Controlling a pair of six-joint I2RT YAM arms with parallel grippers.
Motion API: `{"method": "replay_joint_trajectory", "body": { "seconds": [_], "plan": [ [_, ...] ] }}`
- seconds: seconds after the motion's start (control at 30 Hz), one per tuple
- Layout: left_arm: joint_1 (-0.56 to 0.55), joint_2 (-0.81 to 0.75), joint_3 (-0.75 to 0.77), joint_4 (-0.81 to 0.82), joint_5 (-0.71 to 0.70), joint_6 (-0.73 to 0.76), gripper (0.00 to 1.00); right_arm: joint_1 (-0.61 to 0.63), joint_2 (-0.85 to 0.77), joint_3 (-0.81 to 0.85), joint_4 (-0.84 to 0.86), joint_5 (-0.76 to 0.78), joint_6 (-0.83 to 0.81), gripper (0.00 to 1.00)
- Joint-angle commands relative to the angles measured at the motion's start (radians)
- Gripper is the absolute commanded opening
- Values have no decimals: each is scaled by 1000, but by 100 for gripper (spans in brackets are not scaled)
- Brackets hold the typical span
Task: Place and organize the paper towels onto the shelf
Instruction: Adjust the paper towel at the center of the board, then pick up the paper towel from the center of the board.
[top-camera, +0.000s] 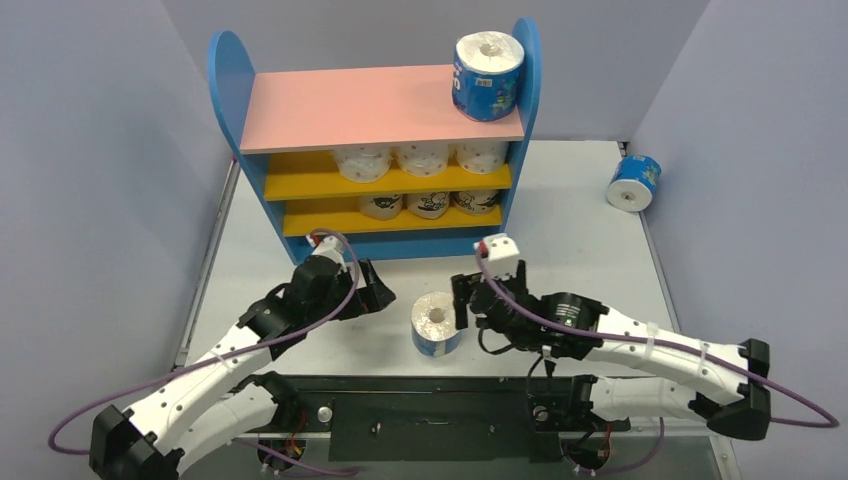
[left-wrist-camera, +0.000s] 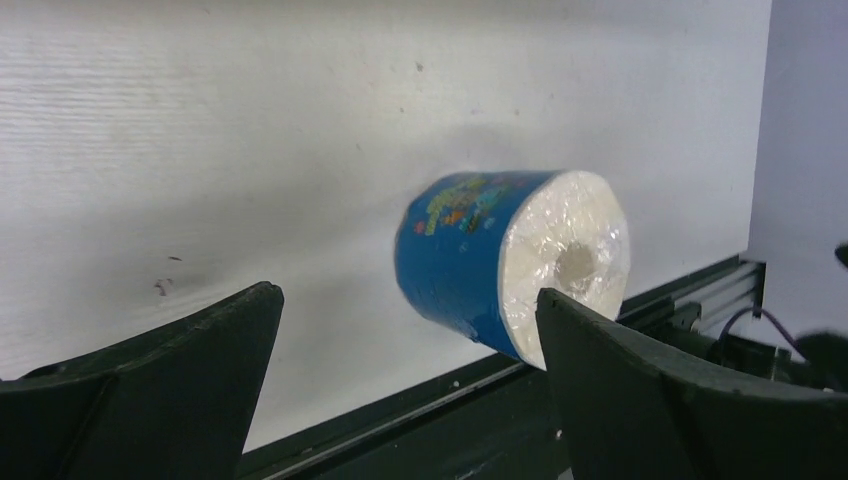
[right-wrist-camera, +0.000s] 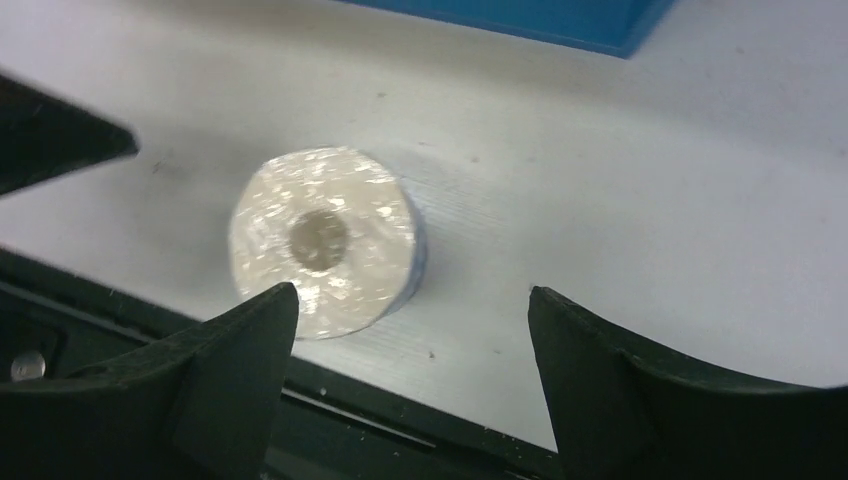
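- Left gripper (top-camera: 378, 290) – jaws spread wide, holding nothing, just left of the middle blue roll (top-camera: 437, 322).
- Shelf (top-camera: 385, 107) at the far side of the table (top-camera: 580, 240): dotted rolls (top-camera: 420, 158) fill the upper yellow board, tan rolls (top-camera: 430, 203) fill the lower, and the top blue roll (top-camera: 488, 75) stands at the pink board's right edge.
- The middle blue roll stands upright near the table's near edge, with a strip of table between it and the shelf base.
- Right gripper (top-camera: 462, 300) – jaws wide, gripping nothing, just right of that roll.
- Stray blue roll (top-camera: 634, 182) lies on its side by the right wall (top-camera: 740, 150).
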Motion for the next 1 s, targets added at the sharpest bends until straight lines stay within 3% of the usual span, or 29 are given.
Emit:
{"method": "replay_joint_trajectory", "body": {
  "seconds": [0.0, 0.13, 0.67, 0.87, 0.93, 0.97],
  "plan": [
    [-120, 119, 106, 41, 42, 33, 100, -98, -135, -167, 83, 97, 163, 80],
    [-227, 234, 180, 40, -29, 35, 95, -140, -230, -257, 115, 133, 207, 80],
    [-292, 515, 282, 61, -47, 63, 75, -155, -330, -356, 132, 159, 254, 79],
    [-292, 571, 295, 57, -52, 81, 57, -155, -355, -386, 158, 159, 266, 79],
    [-293, 577, 291, 56, -51, 86, 47, -155, -359, -390, 159, 163, 267, 79],
    [-293, 576, 292, 50, -51, 88, 37, -155, -361, -388, 160, 165, 267, 79]
  ]
}}
